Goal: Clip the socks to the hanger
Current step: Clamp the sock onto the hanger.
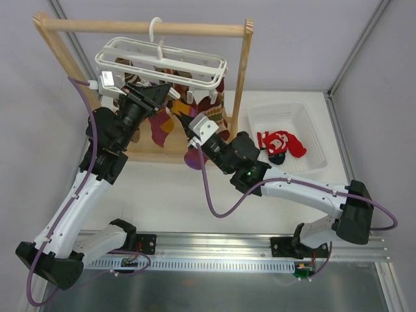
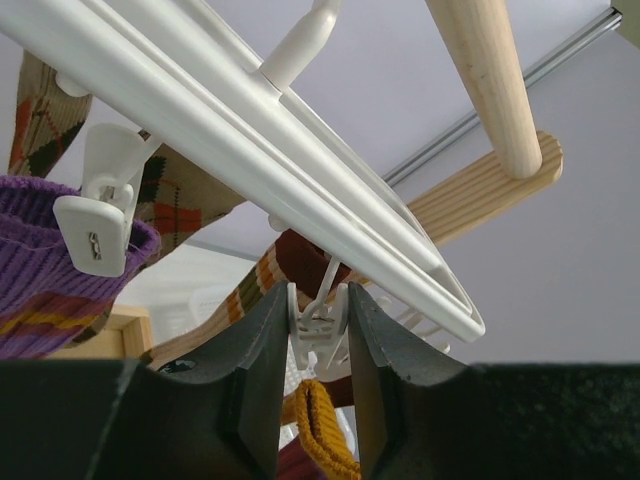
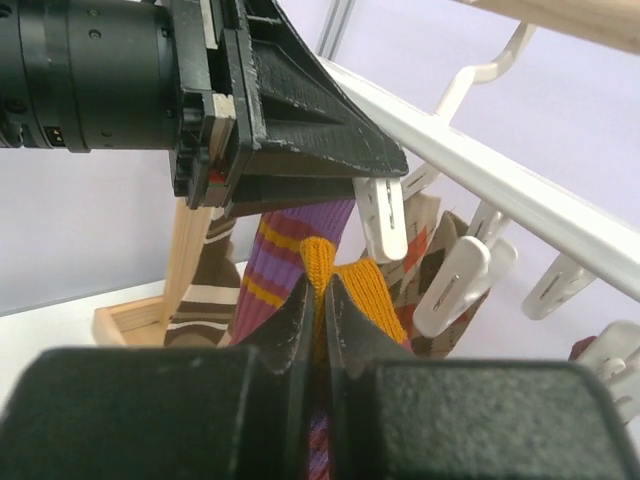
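Near the upper centre of the overhead view, the white hanger [image 1: 195, 60] hung by its hook from a wooden rack [image 1: 130, 26]. A purple sock [image 2: 40, 270] and a brown argyle sock [image 2: 40, 110] were already clipped along it. The left end effector [image 1: 168, 90] was clamped on a dangling clip [image 2: 320, 318], apparently squeezing it to open its mouth. The right end effector [image 3: 320, 290] was pinched shut on the orange-cuffed sock [image 3: 365, 290], holding the cuff just below that clip. The cuff did not appear to be inside the clip yet, so letting go early would probably have snapped the clip shut on nothing. The hanger swung freely from its hook, so an upward push from the sock might have tilted it and moved the clip off line. The pinch on the cuff looked thin, and the fabric might have slipped. The two end effectors were very near each other and might have knocked together. A red sock [image 1: 281, 142] lay in a white basket [image 1: 305, 117] at centre right. The worktop [image 1: 169, 195] was smooth and white, with a metal rail [image 1: 214, 244] along the lower edge. Plain pale grey walls enclosed it.
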